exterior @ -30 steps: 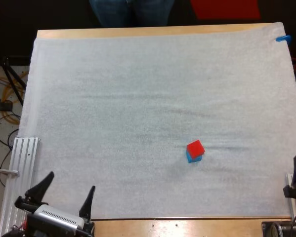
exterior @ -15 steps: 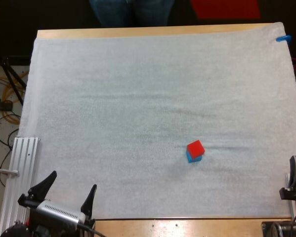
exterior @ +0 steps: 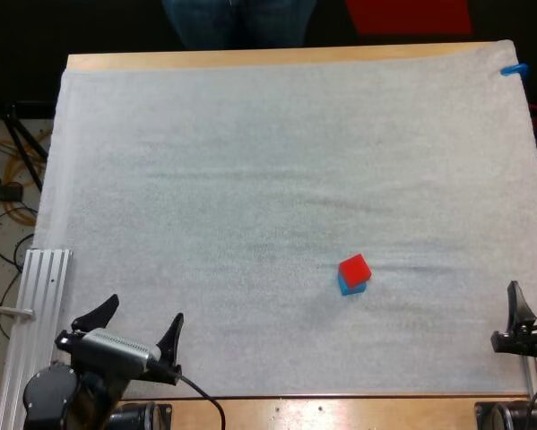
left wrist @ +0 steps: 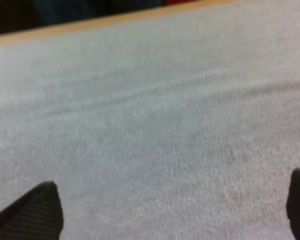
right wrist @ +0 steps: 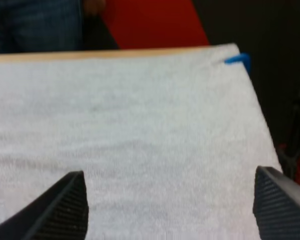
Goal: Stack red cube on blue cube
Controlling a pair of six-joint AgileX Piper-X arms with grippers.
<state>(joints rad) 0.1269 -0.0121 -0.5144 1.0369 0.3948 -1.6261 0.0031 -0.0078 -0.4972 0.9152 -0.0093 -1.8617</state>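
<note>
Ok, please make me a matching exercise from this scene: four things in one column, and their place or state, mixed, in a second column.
Things:
1. red cube
2. blue cube
3. left gripper
4. right gripper

Place or state:
A. open, at the right edge of the mat
B. underneath, resting on the mat
C. on top of the other cube
D. open, at the near left corner of the mat

Pairs: 1-C, 2-B, 3-D, 4-A.

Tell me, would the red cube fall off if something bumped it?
Probably. The red cube sits a bit twisted on the blue cube, not lined up, so a sideways bump might slide it off. Its flat faces suggest it would tumble and stop on the white mat, not roll away. It looks solid, so likely stiff.
</note>
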